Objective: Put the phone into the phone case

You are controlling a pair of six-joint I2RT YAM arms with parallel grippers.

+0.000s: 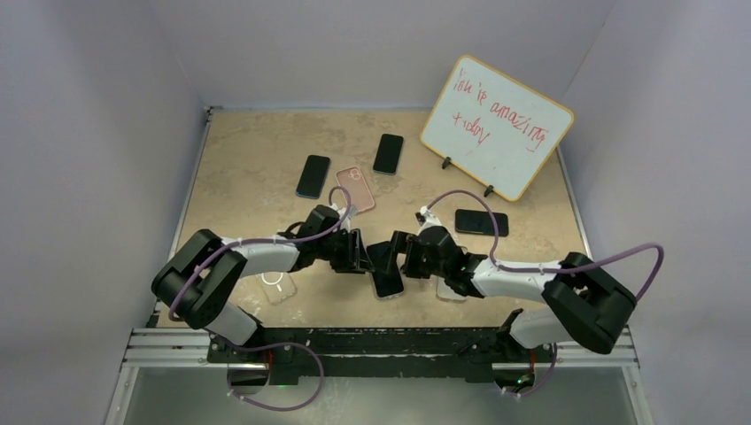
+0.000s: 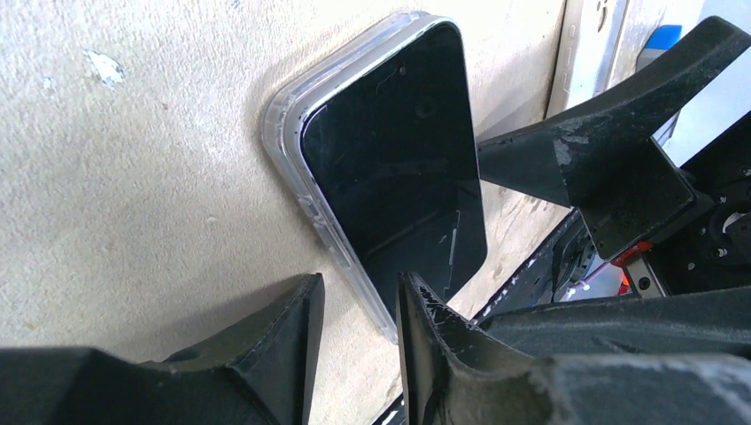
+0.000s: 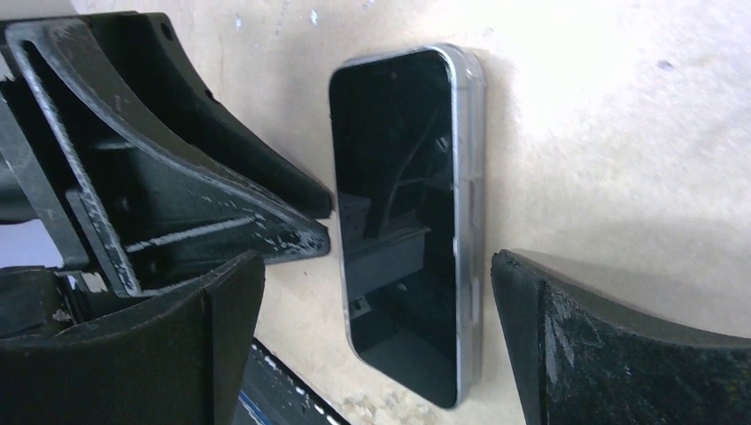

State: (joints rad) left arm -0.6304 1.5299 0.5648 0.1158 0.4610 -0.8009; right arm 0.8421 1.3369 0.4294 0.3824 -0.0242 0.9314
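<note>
A black phone (image 1: 386, 270) lies screen up on the table between my two grippers. In the left wrist view the phone (image 2: 394, 177) sits inside a clear case (image 2: 288, 119), whose rim shows along its left edge and top. My left gripper (image 1: 359, 252) is beside the phone's left side, its jaws narrowly apart (image 2: 359, 305) around the case's near corner, and table shows in the gap. My right gripper (image 1: 405, 254) is wide open, with the phone (image 3: 403, 212) lying between its fingers (image 3: 376, 261) without contact.
A whiteboard (image 1: 496, 124) stands at the back right. Further phones lie at the back (image 1: 313, 175), (image 1: 388, 153) and on the right (image 1: 482, 221), with a pink case (image 1: 355, 188) between them. Clear cases lie near the left arm (image 1: 277, 285) and under the right arm (image 1: 450, 289).
</note>
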